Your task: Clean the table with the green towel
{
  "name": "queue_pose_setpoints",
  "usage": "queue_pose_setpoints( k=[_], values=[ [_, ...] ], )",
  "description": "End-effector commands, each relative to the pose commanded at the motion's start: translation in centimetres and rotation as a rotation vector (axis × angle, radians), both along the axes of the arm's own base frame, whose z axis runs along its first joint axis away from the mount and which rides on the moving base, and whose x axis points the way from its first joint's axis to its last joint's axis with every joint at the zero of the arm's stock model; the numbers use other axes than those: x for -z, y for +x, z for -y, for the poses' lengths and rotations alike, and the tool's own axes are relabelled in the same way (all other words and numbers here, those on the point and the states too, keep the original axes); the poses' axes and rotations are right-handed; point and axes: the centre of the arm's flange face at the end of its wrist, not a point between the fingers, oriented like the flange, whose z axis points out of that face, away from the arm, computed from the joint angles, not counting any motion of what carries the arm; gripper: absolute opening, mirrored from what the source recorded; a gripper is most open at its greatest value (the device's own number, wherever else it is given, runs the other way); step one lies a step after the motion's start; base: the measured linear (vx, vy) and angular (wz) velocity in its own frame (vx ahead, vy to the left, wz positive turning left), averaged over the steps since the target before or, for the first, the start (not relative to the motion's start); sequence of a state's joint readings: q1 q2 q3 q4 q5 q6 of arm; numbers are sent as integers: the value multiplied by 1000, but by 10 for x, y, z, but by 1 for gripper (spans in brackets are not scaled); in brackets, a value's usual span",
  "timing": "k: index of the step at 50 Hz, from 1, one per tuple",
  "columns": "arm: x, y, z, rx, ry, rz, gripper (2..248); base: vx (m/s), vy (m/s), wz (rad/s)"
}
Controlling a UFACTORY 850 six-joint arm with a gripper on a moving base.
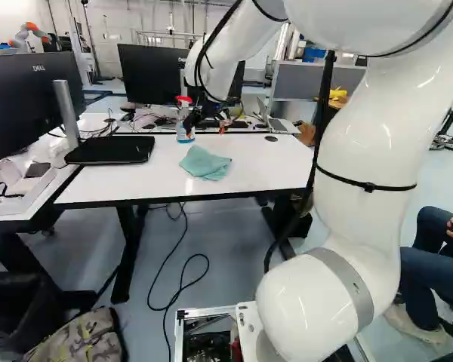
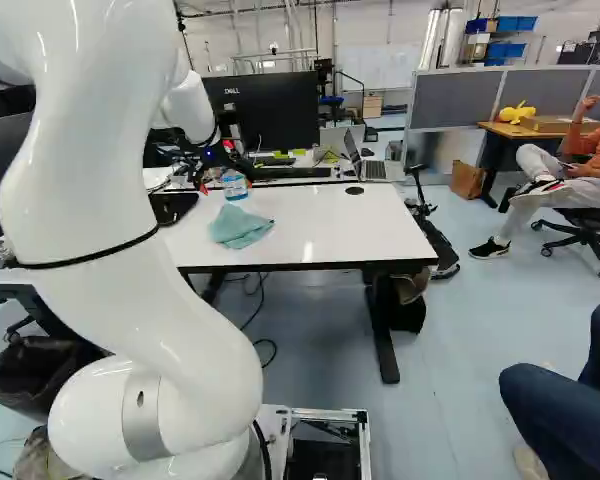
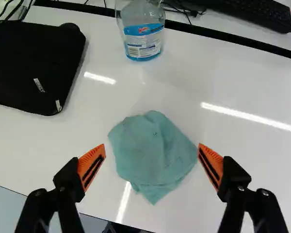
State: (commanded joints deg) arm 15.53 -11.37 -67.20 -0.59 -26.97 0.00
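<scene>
My gripper [image 1: 210, 115] hangs over the white table [image 1: 121, 184] in the left base view, small and partly lost against dark things behind it. The wrist view shows the gripper [image 3: 152, 145] open, its orange-padded fingers wide apart with nothing held. The green towel [image 3: 153, 153], crumpled into a loose heap, lies on the tabletop below and between the spread fingers. In the right base view the towel [image 2: 240, 227] rests near the table's left part. Beyond it, a spray bottle with blue liquid [image 3: 141, 34] stands upright.
A flat black case lies on the table's left part. Behind are a keyboard [image 3: 242, 10], a laptop [image 2: 372, 168] and a monitor [image 2: 265, 110]. A person's knees [image 2: 570, 385] show at the right. A camouflage bag [image 1: 79, 339] lies on the floor.
</scene>
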Motion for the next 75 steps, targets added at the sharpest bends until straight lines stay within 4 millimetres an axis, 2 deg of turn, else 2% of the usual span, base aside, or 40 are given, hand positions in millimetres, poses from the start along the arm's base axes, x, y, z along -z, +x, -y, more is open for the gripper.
queue_pose_setpoints(
  k=[41, 75],
  values=[
    [20, -17, 20, 28, 21, 73, 247, 0, 0, 0],
    [58, -55, 56, 79, 54, 211, 247, 0, 0, 0]
  ],
)
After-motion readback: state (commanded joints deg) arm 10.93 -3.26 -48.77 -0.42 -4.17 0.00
